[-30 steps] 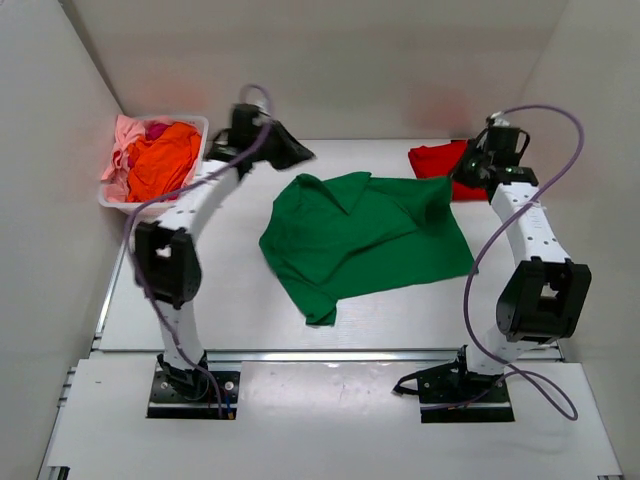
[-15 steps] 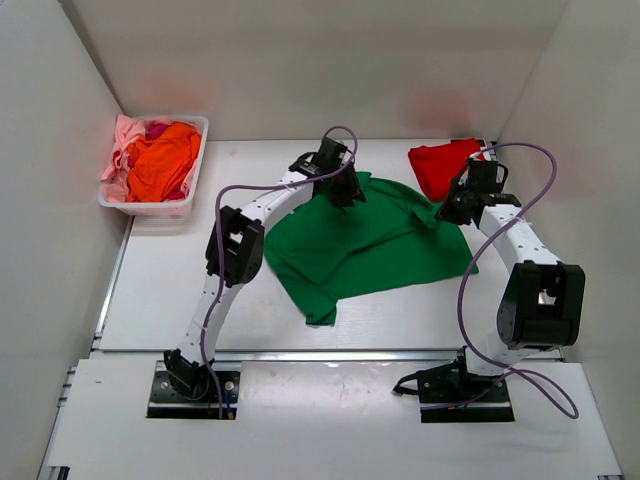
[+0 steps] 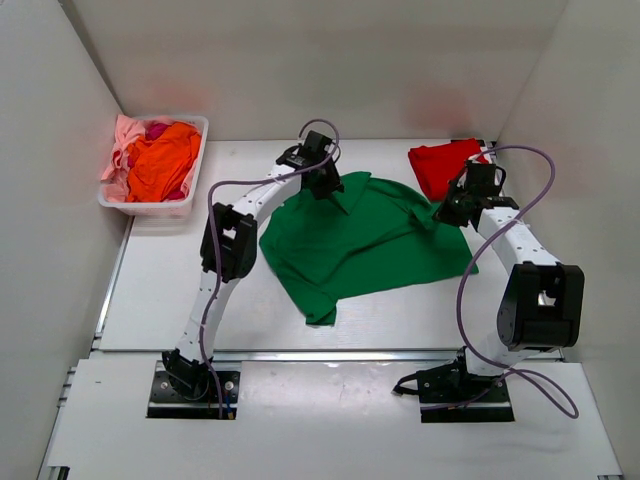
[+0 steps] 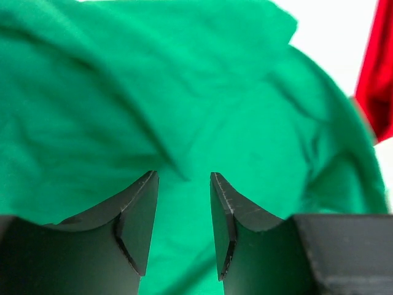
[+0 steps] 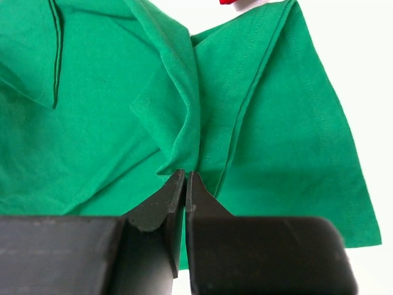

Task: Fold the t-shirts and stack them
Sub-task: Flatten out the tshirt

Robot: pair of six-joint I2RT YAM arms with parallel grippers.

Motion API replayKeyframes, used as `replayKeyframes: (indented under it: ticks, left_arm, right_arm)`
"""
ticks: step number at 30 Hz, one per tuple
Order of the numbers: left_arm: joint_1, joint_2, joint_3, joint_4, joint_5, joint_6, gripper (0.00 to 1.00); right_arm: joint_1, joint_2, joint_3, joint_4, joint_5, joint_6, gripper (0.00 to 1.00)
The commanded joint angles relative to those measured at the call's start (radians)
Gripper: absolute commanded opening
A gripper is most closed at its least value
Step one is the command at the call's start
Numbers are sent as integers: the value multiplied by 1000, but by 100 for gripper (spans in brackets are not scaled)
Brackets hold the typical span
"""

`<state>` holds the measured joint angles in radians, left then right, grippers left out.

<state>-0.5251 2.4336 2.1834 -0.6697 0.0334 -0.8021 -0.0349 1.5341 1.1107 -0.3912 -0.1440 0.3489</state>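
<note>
A dark green t-shirt (image 3: 360,240) lies crumpled and spread in the middle of the table. My left gripper (image 3: 325,182) is open just above its far left edge. In the left wrist view the jaws (image 4: 183,184) stand apart over a ridge of green cloth (image 4: 184,92), holding nothing. My right gripper (image 3: 446,211) is at the shirt's far right corner. In the right wrist view it (image 5: 185,177) is shut on a bunched fold of the green shirt (image 5: 276,123). A red t-shirt (image 3: 440,165) lies at the far right and also shows in the left wrist view (image 4: 377,80).
A white plastic basket (image 3: 150,208) stands at the far left and holds an orange shirt (image 3: 162,160), a pink shirt (image 3: 122,140) and a bit of magenta cloth (image 3: 157,129). White walls close in the table on three sides.
My left arm swung from beside the basket to the green shirt's far edge, then shifted slightly left. My right gripper lowered the green shirt's far right corner toward the near side.
</note>
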Motion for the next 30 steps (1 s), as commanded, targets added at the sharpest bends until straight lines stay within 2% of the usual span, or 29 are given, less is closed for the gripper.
replayKeyframes:
  ticks: [1, 6, 19, 30]
  left_arm:
    - [-6, 5, 59, -4, 11, -22, 50]
    - [-24, 88, 194, -109, 20, -12, 51]
    - [-38, 116, 154, -88, 42, -43, 53]
    - [-55, 147, 190, -85, 59, -78, 49]
  right_arm:
    - [10, -17, -11, 41, -8, 18, 0]
    - [7, -17, -6, 38, -8, 21, 0]
    - [-11, -34, -37, 45, -11, 21, 1]
    - [-8, -38, -43, 48, -11, 25, 0]
